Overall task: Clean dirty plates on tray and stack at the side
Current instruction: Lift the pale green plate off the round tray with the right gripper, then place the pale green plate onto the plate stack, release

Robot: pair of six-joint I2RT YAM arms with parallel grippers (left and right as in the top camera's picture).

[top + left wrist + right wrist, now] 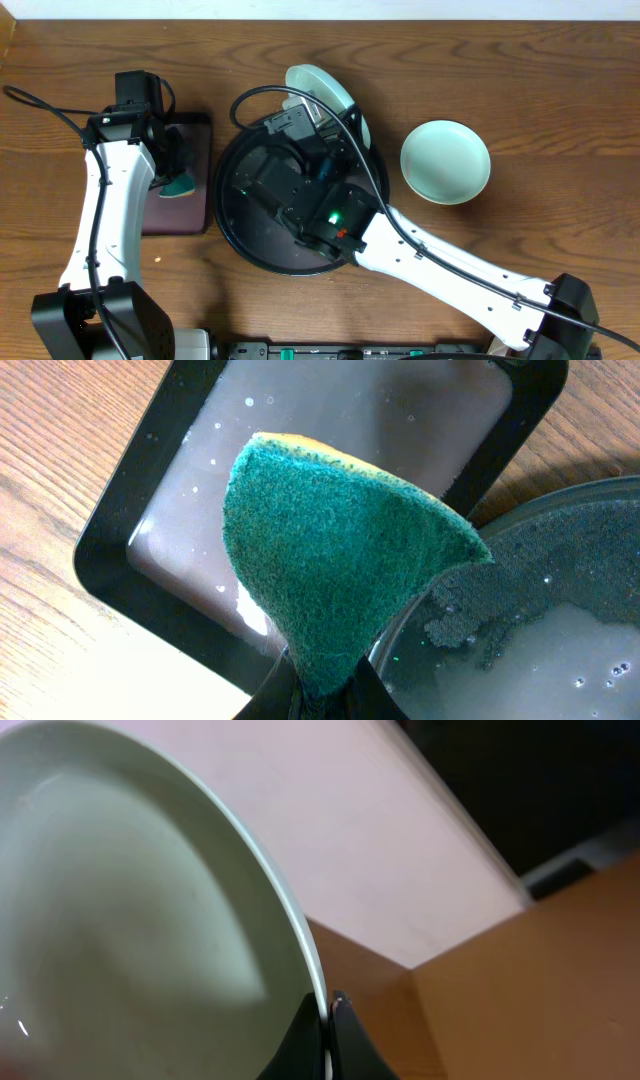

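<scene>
- Pinching a teal, rough-textured scrub sponge [340,560] tight in the left gripper [322,688], right above the small rectangular dark tray [120,550] with its wet floor.
- Clamping the right gripper [326,1020] on the rim of a pale mint round plate [325,88], tilted up over the far edge of the big round black tray [260,250].
- Also spotting a second mint plate [446,161] flat on the wooden table [500,60], right of that tray, not touching it.

teal sponge [335,575] pinched, over rectangular tray [130,575]

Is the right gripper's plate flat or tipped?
Tipped: right gripper pinches the mint plate by its rim, on edge at the tray's far rim.
</scene>
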